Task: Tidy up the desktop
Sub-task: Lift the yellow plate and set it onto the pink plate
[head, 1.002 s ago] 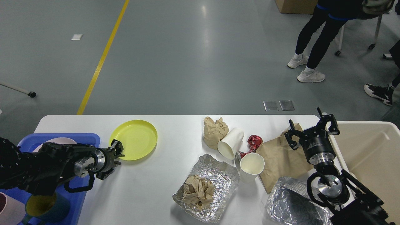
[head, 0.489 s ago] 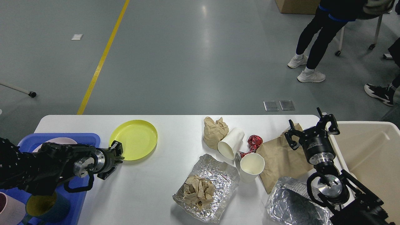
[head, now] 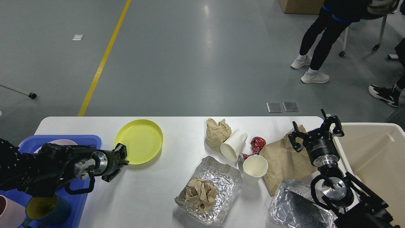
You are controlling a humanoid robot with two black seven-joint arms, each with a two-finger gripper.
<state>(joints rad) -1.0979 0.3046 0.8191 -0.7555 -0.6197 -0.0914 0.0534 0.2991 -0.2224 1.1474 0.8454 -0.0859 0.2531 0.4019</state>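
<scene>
From the head view, our left gripper (head: 122,159) pinches the near rim of the yellow plate (head: 139,141); a thin-edge grip could slip. Our right gripper (head: 316,131) hangs spread above the brown paper bag (head: 283,163). The white desktop (head: 152,193) stays cluttered, grey floor beyond.

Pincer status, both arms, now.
Left pincer: shut on the near rim of the yellow plate.
Right pincer: open, holding nothing, above the brown paper bag.
</scene>
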